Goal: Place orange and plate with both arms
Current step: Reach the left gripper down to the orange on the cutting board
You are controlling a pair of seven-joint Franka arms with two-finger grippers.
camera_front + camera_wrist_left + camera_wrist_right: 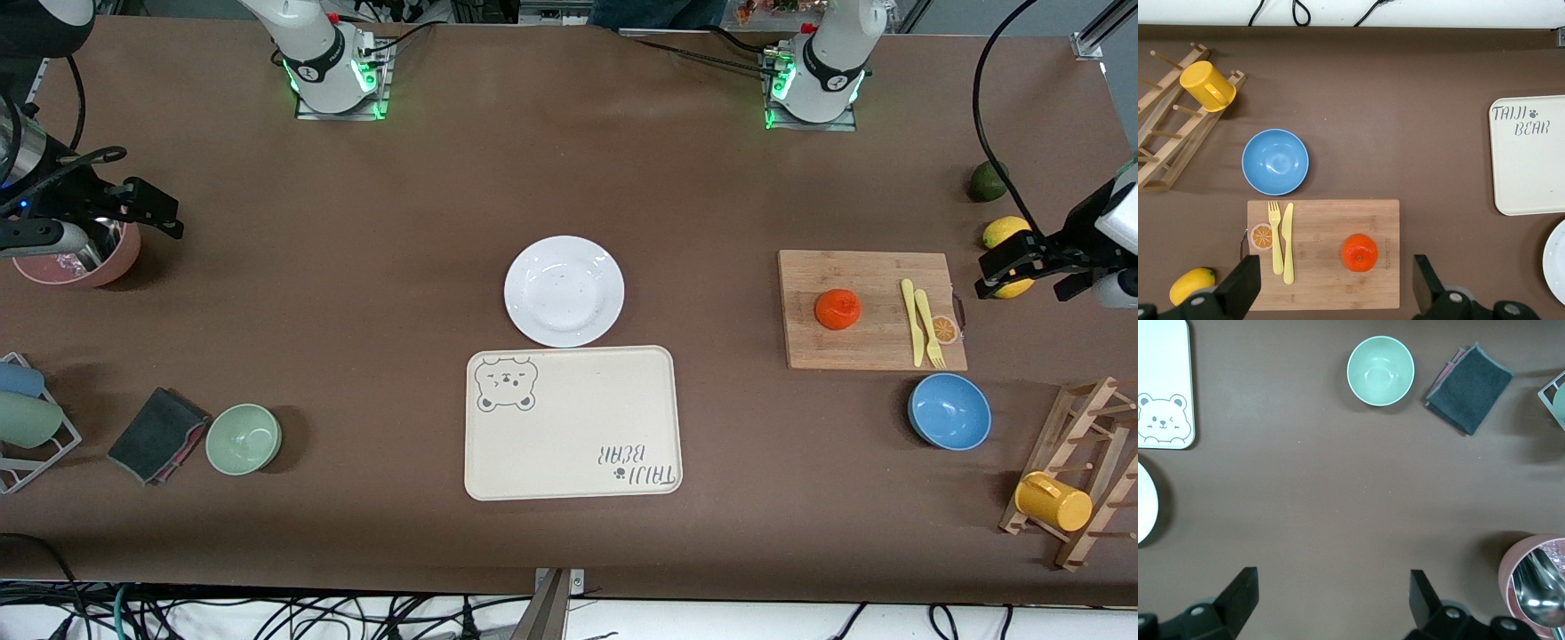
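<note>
The orange (837, 308) sits on a wooden cutting board (871, 347) toward the left arm's end of the table. It also shows in the left wrist view (1359, 253). The white plate (564, 291) lies mid-table, touching the edge of the cream bear tray (572, 423) that is farther from the front camera. My left gripper (1009, 265) is open and empty in the air over a lemon beside the board, its own view (1335, 293) looking down on the board. My right gripper (156, 209) is open and empty over a pink bowl (80, 258) at the right arm's end, over bare table in its own view (1331, 600).
A yellow knife and fork (920, 322) lie on the board. A blue bowl (949, 411) and a wooden rack with a yellow mug (1053, 500) stand nearer the front camera. A green bowl (244, 438) and a dark cloth (158, 435) lie toward the right arm's end.
</note>
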